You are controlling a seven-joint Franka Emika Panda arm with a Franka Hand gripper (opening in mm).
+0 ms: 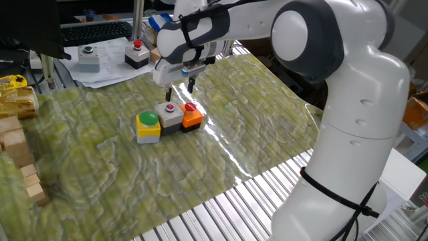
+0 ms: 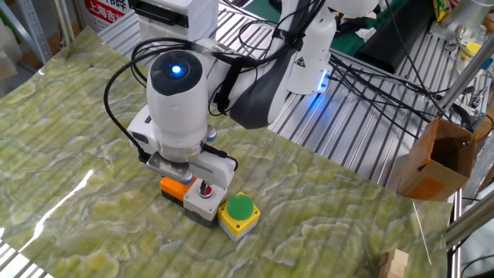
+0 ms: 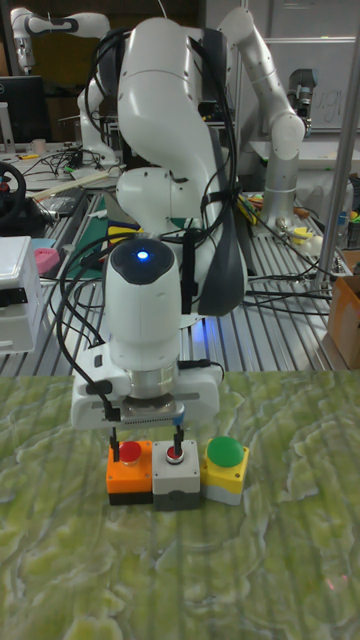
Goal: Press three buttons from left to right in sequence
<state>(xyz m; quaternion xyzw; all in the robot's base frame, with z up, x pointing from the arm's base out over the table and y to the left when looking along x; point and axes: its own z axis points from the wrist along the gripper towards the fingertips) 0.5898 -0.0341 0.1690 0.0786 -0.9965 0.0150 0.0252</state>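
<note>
Three buttons sit in a row on the green mat: a yellow box with a green cap (image 1: 148, 124) (image 2: 238, 210) (image 3: 225, 463), a grey box with a small red cap (image 1: 169, 113) (image 2: 206, 193) (image 3: 176, 470), and an orange box with a red cap (image 1: 192, 115) (image 2: 173, 188) (image 3: 130, 466). My gripper (image 1: 180, 90) (image 3: 147, 438) hangs open just above the grey and orange boxes, holding nothing. In the tall fixed view one fingertip (image 3: 178, 436) is right over the grey box's red cap and the other is over the orange box's outer edge. The hand hides the fingers in the other fixed view.
A separate grey box with a green button (image 1: 87, 57) and a black box with a red button (image 1: 137, 55) stand at the back on papers. Wooden blocks (image 1: 20, 161) line the left edge. A cardboard box (image 2: 440, 158) hangs off the far side. The mat (image 1: 100, 174) ends at metal slats (image 1: 221, 211).
</note>
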